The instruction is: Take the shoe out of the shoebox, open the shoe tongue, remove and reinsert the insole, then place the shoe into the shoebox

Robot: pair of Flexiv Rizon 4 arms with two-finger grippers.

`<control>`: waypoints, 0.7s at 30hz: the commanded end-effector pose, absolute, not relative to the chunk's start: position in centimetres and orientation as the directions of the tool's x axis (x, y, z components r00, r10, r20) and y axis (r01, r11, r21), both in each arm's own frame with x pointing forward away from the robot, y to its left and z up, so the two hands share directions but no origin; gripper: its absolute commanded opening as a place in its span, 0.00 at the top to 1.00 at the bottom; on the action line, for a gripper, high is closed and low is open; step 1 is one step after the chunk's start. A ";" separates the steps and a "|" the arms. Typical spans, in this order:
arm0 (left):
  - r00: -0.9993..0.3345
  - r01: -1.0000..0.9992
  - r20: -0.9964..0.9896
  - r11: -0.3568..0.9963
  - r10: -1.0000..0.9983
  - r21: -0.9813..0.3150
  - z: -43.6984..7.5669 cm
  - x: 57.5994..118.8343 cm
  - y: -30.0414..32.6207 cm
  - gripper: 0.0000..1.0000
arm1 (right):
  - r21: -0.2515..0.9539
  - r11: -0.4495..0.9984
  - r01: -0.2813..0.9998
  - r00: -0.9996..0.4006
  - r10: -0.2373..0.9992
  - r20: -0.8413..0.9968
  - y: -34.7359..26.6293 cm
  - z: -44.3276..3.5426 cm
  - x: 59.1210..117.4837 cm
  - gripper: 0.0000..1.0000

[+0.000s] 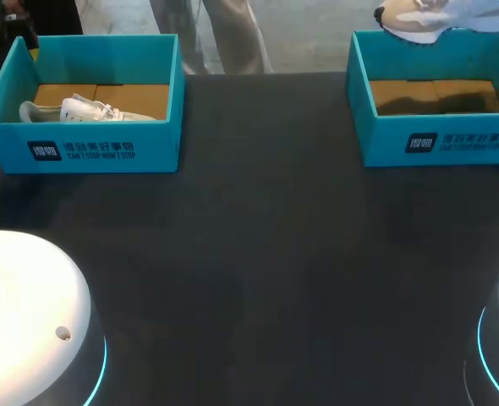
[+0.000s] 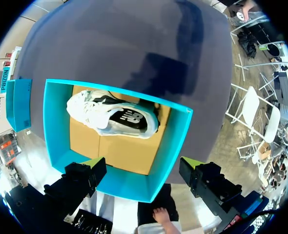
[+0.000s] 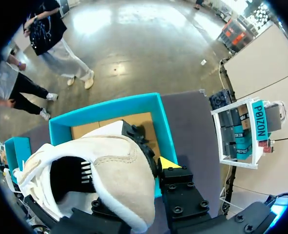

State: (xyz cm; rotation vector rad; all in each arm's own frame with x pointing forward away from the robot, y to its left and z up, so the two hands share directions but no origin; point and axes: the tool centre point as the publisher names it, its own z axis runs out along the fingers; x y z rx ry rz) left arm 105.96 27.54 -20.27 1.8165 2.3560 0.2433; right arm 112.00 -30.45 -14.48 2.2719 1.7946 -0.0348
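Note:
Two teal shoeboxes stand at the table's far side. In the left shoebox a white shoe with a dark side patch lies on its side on the brown cardboard floor. My left gripper hangs open above that box's rim, apart from the shoe. My right gripper is shut on the heel collar of a beige and white shoe, held in the air over the right shoebox. One of its fingers is hidden behind the shoe.
The dark tabletop stretches between the boxes and the two white arm bases at the near corners. The right shoebox holds only its brown cardboard floor.

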 end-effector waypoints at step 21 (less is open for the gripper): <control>-0.252 0.942 -0.022 0.250 0.967 0.223 -20.2 105.9 27.5 0.00 | 0.213 -0.179 0.961 0.216 0.962 -0.168 -29.6 -13.4 110.7 1.00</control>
